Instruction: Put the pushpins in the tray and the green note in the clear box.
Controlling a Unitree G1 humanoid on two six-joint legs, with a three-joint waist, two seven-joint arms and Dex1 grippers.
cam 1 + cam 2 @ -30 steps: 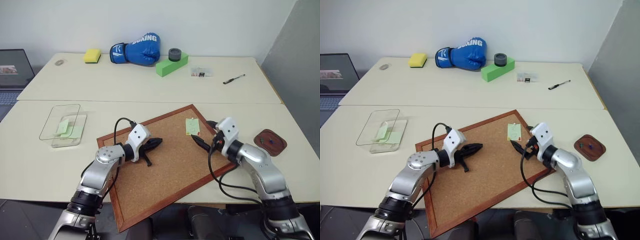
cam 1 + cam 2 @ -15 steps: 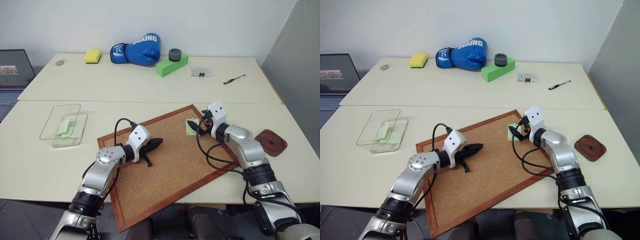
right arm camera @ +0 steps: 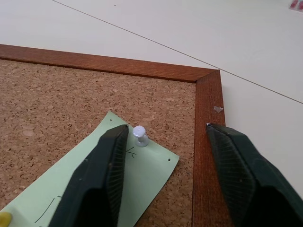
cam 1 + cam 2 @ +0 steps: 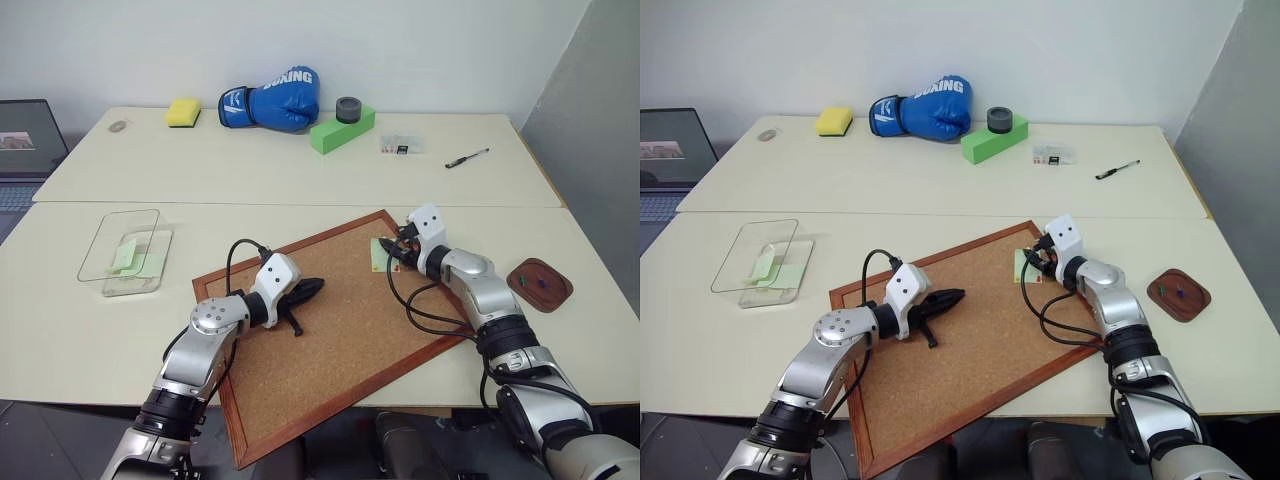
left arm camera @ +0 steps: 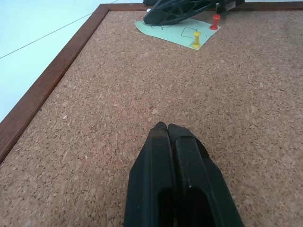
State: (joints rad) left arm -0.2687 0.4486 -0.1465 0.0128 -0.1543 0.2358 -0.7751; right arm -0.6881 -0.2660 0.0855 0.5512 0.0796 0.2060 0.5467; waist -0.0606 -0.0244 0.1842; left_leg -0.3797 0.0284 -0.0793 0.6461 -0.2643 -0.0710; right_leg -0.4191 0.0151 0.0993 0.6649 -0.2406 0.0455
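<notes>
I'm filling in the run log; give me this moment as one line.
right gripper: open, straddling clear pushpin on green note | left gripper: shut over corkboard | tray: holds pins

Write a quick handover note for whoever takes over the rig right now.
Left gripper: shut, holding nothing, over the corkboard.
Right gripper: open, fingers either side of the clear pushpin at the board's far corner.
Green note: pinned to the board by clear, yellow and red pins.
Tray: already holds some pins.
Clear box: open.
Left: pull three pins, tray them, box the note.
</notes>
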